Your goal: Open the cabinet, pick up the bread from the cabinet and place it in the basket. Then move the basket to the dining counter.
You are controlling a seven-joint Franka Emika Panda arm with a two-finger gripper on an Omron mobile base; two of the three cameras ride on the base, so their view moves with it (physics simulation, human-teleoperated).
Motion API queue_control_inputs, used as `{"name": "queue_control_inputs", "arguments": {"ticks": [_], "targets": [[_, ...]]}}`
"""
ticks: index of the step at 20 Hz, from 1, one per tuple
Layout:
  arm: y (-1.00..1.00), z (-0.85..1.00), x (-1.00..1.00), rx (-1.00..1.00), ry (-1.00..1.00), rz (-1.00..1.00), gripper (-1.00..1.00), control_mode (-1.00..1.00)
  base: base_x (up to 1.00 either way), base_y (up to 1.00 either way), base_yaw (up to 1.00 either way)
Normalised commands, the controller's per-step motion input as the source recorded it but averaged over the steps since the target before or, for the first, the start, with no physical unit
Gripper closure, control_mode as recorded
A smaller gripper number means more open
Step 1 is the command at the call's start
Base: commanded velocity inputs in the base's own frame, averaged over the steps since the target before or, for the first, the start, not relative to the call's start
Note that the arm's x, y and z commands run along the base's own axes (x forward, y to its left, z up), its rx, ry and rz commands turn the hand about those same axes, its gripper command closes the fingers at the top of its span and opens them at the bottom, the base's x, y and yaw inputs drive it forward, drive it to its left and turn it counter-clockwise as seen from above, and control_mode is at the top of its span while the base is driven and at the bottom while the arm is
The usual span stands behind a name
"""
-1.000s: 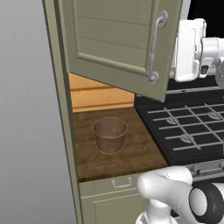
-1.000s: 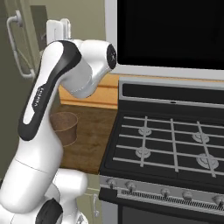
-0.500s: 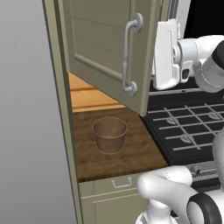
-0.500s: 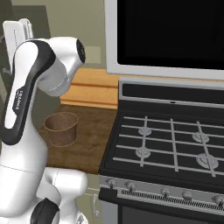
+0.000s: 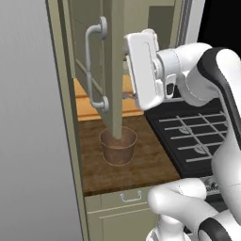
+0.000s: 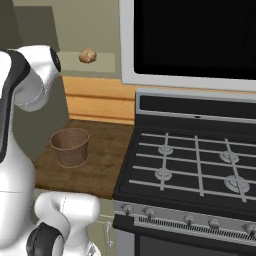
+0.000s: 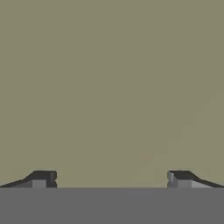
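My fingers (image 7: 112,178) spread wide facing the cabinet (image 5: 114,61) door; the bread (image 6: 88,55), small, likely light and soft, wants a gentle pinch across its middle.

No readable text here: no labels, brands, numbers or signs show on any surface in these views right now.

Cabinet door (image 5: 114,70) swung wide — bread (image 6: 88,55) on shelf, basket (image 6: 70,146) below.
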Motion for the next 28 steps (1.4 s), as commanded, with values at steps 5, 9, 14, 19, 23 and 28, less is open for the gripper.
{"name": "queue_control_inputs", "arguments": {"ticks": [5, 9, 14, 19, 23, 28], "targets": [[-0.41, -0.19, 0.45, -0.05, -0.05, 0.04, -1.00, -1.00, 0.00, 0.00, 0.00], [-1.00, -0.29, 0.56, -0.04, -0.22, 0.00, -1.00, -1.00, 0.00, 0.00, 0.00], [-0.79, -0.39, 0.26, -0.32, -0.53, 0.07, -1.00, -1.00, 0.00, 0.00, 0.00], [-0.10, -0.39, 0.17, -0.66, -0.47, 0.06, -1.00, -1.00, 0.00, 0.00, 0.00], [-0.14, -0.64, 0.39, -0.77, -0.33, 0.06, -1.00, -1.00, 0.00, 0.00, 0.00], [-0.34, -0.17, 0.41, -0.38, -0.28, 0.01, -1.00, -1.00, 0.00, 0.00, 0.00]]}}
